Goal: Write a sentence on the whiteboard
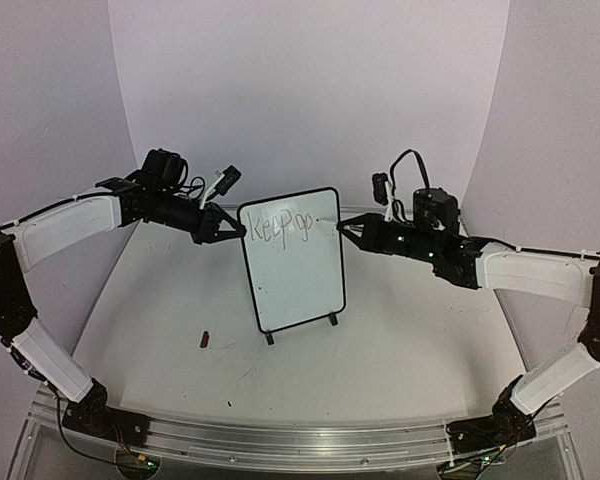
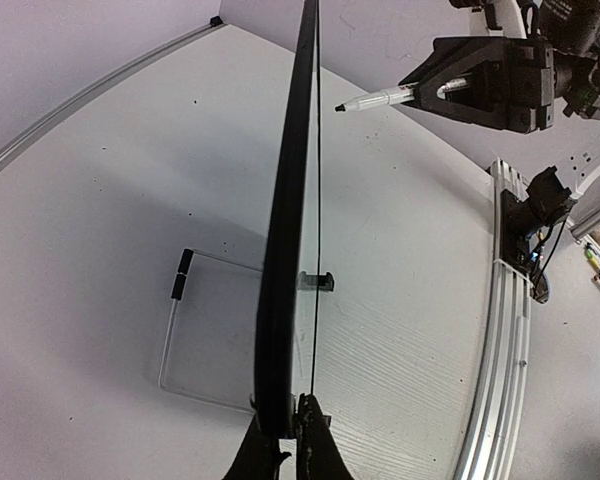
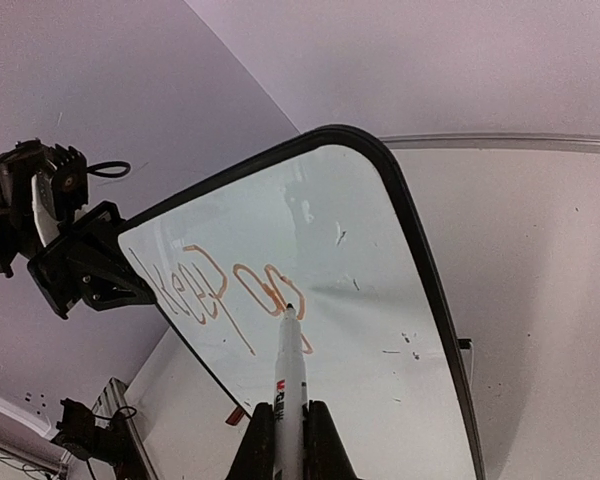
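Soft, even light falls from above, and nothing glares hard. Seen from overhead, the pale backdrop (image 1: 310, 90) turns lavender and dims toward 9 and 3 o'clock. The silver aluminium rail (image 1: 300, 435) at 6 o'clock bows with the lens. Through my right wrist the small black-framed white board (image 3: 380, 350) carries a glossy grey sheen and drops a soft shadow at 4 o'clock. My left claw (image 2: 292, 445), at 6 o'clock, is a dark, slightly blurred silhouette.

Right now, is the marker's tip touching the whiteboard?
Apart. The left wrist view looks along the whiteboard edge-on, and a small clear gap shows between its face and the tip of the marker.
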